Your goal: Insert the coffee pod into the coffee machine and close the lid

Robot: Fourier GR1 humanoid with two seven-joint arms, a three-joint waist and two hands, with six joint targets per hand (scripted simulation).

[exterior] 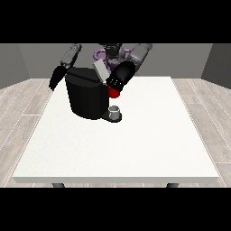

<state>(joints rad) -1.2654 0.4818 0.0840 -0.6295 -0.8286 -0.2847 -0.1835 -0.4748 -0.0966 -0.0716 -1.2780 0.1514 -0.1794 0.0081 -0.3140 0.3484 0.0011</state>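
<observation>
A large white rectangular table [135,149] on dark legs fills most of the front view, with a pale wood-plank floor seen round it. Toward the table's far left stands a black, rounded coffee machine [85,97] with a light grey lid [101,71] tilted up at its top. A small grey cup-shaped thing [115,111] is seen on the machine's dark base plate at its right foot; whether it is the coffee pod cannot be told. A red thing at the machine [114,93] shows just above it. The hand at the view's right [118,79] is held against the machine's upper right, beside the lid; its finger state cannot be told. The hand at the view's left [56,79] hangs beside the machine's left edge, pointing down; whether its fingers are spread cannot be told.
</observation>
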